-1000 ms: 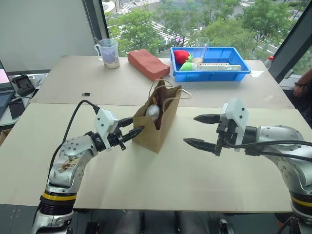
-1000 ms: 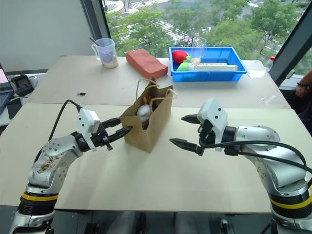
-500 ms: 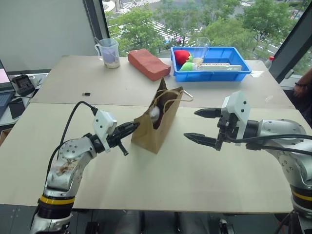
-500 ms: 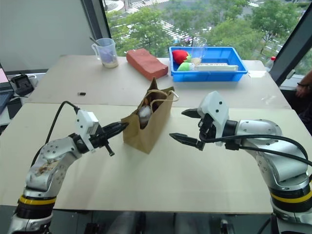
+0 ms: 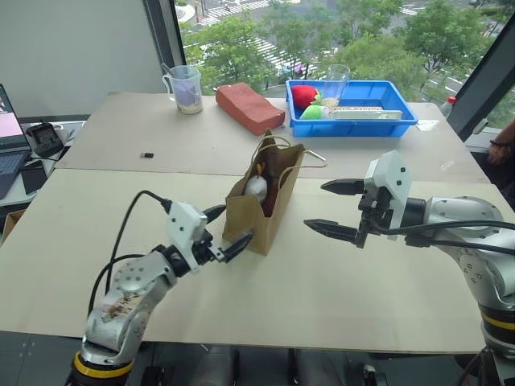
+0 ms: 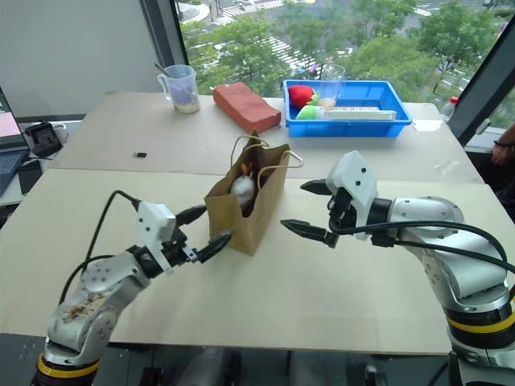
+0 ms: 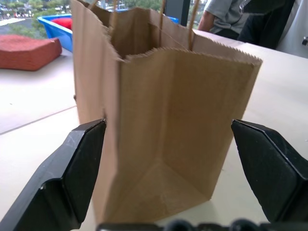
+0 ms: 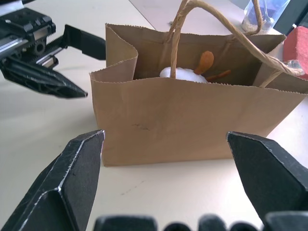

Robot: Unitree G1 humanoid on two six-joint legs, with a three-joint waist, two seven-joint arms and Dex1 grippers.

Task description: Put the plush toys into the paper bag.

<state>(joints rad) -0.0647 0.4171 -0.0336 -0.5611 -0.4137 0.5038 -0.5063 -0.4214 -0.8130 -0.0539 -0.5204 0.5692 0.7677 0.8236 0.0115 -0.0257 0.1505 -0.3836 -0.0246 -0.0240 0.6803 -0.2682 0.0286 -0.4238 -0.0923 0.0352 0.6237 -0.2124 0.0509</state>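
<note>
Left gripper [image 5: 228, 231] has just let go of the bag [image 5: 261, 205] at frame centre, jaws now apart; right gripper [image 5: 331, 207] stays spread; white toy [image 5: 256, 187] inside, so the bagging looks finished

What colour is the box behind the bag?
Bright blue; the box shows best in the left eye view.

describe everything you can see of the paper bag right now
The paper bag is plain brown kraft paper with a saw-toothed top edge and two thin twisted cord handles. It stands upright and open on the pale table, lightly creased. A fluffy white plush toy with orange bits sits inside, below the rim. The left gripper stands open around its narrow end; whether the fingers touch it is unclear. The right gripper is open, apart from it.
</note>
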